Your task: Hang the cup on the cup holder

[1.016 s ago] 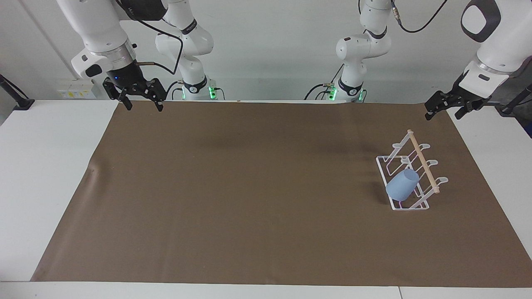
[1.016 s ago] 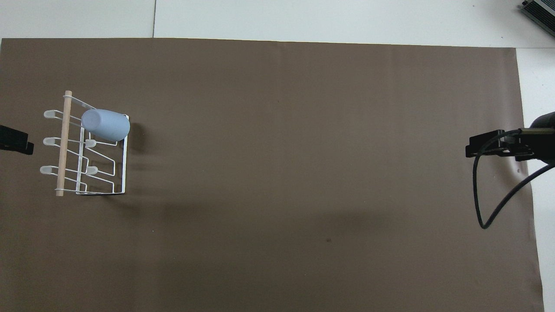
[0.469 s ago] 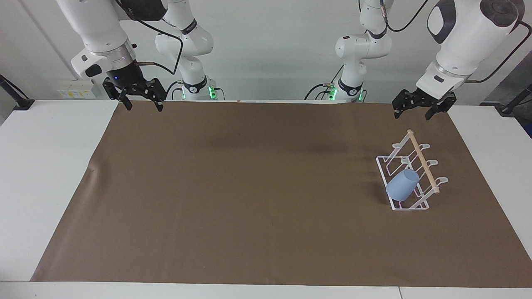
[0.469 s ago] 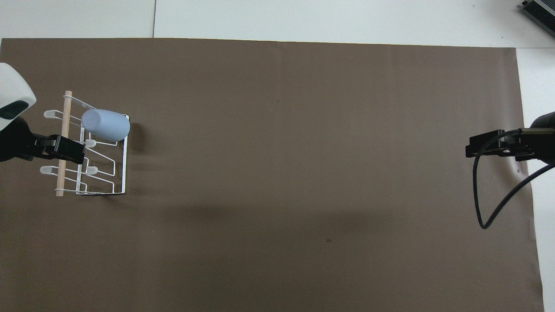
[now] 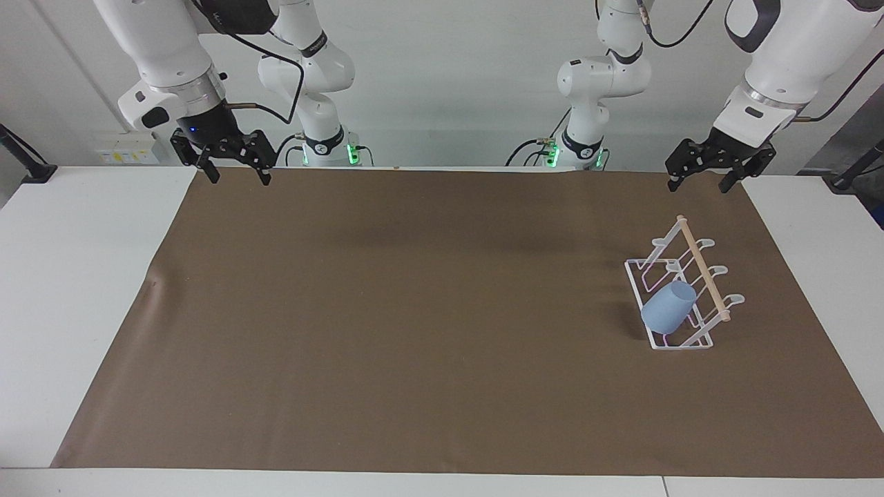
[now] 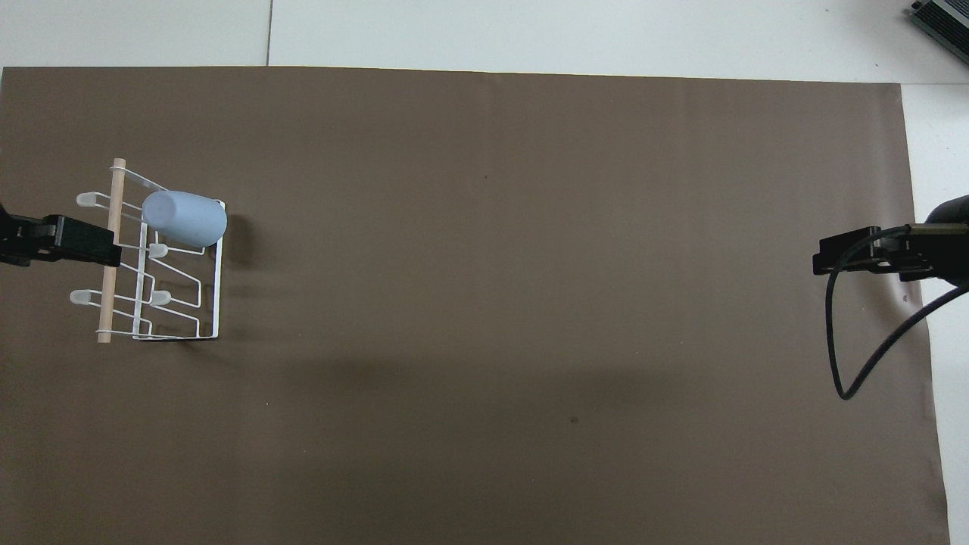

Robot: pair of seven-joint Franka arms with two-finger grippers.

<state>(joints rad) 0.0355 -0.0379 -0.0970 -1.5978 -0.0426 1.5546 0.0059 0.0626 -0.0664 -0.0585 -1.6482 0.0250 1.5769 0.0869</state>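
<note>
The light-blue cup (image 5: pixel 668 308) hangs tilted on a prong of the white wire cup holder (image 5: pixel 702 268), at the holder's end farthest from the robots. It also shows in the overhead view (image 6: pixel 184 218), on the holder (image 6: pixel 217 295). My left gripper (image 5: pixel 697 183) is open and empty, up in the air and clear of the holder. In the overhead view it (image 6: pixel 98 246) covers the wooden rod. My right gripper (image 5: pixel 239 178) is open and empty and waits over the mat's edge at the right arm's end (image 6: pixel 821 261).
A brown mat (image 5: pixel 414 310) covers most of the white table (image 5: pixel 76 276). A black cable (image 6: pixel 840 356) loops down from the right arm. A grey device (image 6: pixel 942 19) sits at the table's farthest corner at the right arm's end.
My left gripper swung in from the table's end to over the cup holder, then drew back a little. The cup, the holder and the right arm have not moved.
</note>
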